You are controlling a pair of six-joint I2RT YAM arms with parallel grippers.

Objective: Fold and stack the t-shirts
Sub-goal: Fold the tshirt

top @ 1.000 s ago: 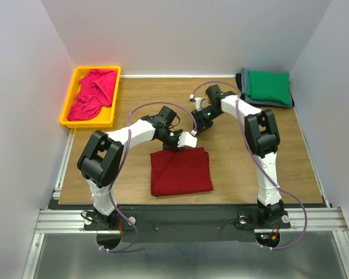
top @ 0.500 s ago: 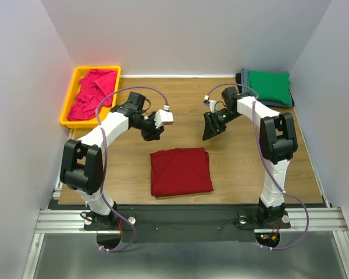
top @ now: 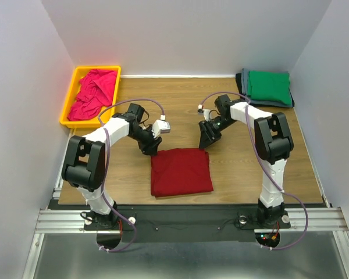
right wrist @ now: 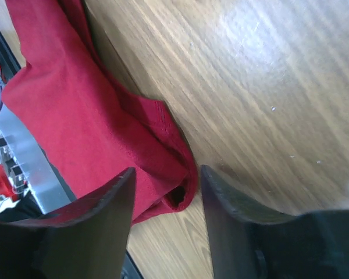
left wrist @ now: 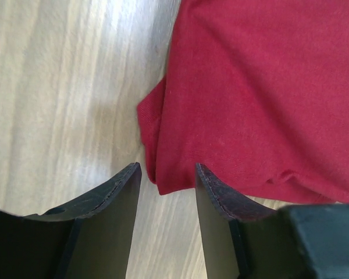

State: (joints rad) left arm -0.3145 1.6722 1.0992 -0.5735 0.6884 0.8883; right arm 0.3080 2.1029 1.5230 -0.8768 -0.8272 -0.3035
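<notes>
Your red tee (top: 181,171) lies folded into a near-square on the table (top: 238,163), close to the near edge and between the two arm bases. Your left gripper (top: 150,146) is down at its far left corner and your right gripper (top: 205,138) is at its far right corner, both pointing at the cloth. In the left wrist view the jaws stand partly apart, and the rumpled corner of the tee shows in the gap between them. They are not pinched on it, and you cannot tell from here whether the tips touch the cloth. The right wrist view shows the same: jaws partly apart, the folded corner with its open layers in the gap, nothing clamped. Neither gripper has hold of anything. The pink tee (top: 93,93) is bunched up in the bin (top: 68,116) at the far left corner of the table. At the far right corner the green tee (top: 269,86) lies folded on top of a grey tee (top: 277,104), and a dark edge of cloth shows at the left side of that stack.
</notes>
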